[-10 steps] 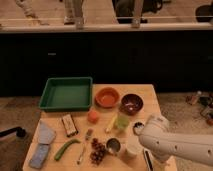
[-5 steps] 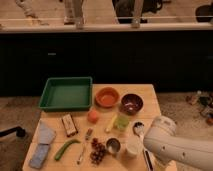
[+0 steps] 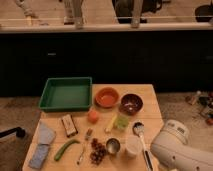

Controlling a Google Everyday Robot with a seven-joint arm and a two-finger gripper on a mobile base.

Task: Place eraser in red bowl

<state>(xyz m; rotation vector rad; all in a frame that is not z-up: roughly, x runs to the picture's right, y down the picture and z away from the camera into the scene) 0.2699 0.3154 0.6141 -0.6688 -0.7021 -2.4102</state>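
The hand is out of sight, past the lower right edge of the picture, with its fingers spread wide. All that shows of the robot is its rounded white arm (image 3: 175, 146), at the bottom right corner beside the wooden bench (image 3: 150, 95).

Just left of the arm lies a spoon (image 3: 139, 129), bowl end away from the viewer. Next to its handle stands a white cup (image 3: 132, 146), then a small metal cup (image 3: 113, 145), then a dark cluster like grapes (image 3: 97, 151). A fork (image 3: 85, 144) lies beside the cluster, and a long green vegetable (image 3: 66, 148) lies further left.

The eraser (image 3: 69, 125), a small dark block with a lighter band, lies flat on the left half of the bench, well apart from the arm. A blue-grey sponge (image 3: 42, 145) rests at the left edge.

Mid-bench sit an orange fruit (image 3: 93, 116) and a yellow-green packet (image 3: 120, 121).

At the far side, the red bowl (image 3: 100, 95) sits between a green tray (image 3: 66, 93) on its left and a maroon bowl (image 3: 131, 103) on its right. The red bowl holds nothing.
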